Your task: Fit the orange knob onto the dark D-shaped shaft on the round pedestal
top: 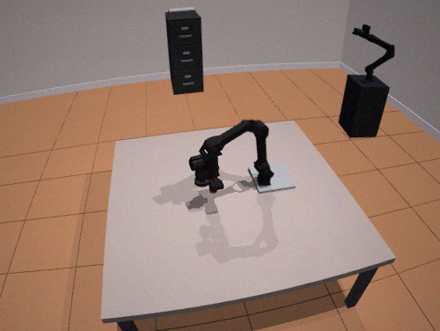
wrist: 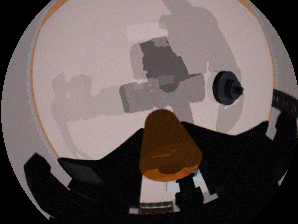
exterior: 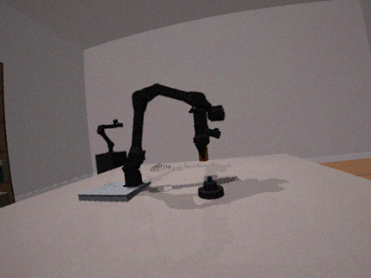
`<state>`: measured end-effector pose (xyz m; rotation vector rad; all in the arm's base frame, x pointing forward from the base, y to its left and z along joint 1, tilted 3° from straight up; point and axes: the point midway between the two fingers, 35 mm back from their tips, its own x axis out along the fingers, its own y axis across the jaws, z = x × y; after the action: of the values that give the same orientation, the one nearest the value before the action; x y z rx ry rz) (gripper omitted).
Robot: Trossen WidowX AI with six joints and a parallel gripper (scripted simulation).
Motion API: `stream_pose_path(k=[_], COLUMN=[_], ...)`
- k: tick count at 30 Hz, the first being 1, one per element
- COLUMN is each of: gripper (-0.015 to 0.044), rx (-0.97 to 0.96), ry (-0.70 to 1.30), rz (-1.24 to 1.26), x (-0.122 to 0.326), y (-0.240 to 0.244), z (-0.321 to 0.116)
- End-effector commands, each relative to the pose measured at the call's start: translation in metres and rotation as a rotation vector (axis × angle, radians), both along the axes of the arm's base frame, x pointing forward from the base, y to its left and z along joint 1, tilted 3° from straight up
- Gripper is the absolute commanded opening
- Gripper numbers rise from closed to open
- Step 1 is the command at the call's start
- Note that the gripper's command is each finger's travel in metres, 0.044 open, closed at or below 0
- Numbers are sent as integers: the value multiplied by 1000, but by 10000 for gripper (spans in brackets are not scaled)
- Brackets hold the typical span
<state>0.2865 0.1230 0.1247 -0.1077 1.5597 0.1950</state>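
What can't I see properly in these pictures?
- The flat side of the orange knob's hole: too dark and blurred in the wrist view.
- The shaft's flat side: too small in the exterior and wrist views.
- The round pedestal in the top view: the arm seems to hide it.
- The bookshelf's left part: cut off by the exterior view's edge.

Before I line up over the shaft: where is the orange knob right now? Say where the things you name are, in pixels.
Shut in the gripper (exterior: 202, 153) (wrist: 170, 150), the orange knob (exterior: 206, 155) (wrist: 170, 137) hangs above the table (exterior: 259, 245), beyond the round pedestal (exterior: 211, 192) (wrist: 223, 89) in the exterior view.
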Motion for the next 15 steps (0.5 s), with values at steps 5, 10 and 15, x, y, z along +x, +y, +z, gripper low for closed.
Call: stream_pose_path(k=[5, 10, 15], gripper=[0, 0, 0], rx=[1, 1, 0], ry=[-12, -12, -13], rz=[2, 2, 2], x=[-8, -9, -1], y=[-6, -7, -17], z=[48, 51, 47])
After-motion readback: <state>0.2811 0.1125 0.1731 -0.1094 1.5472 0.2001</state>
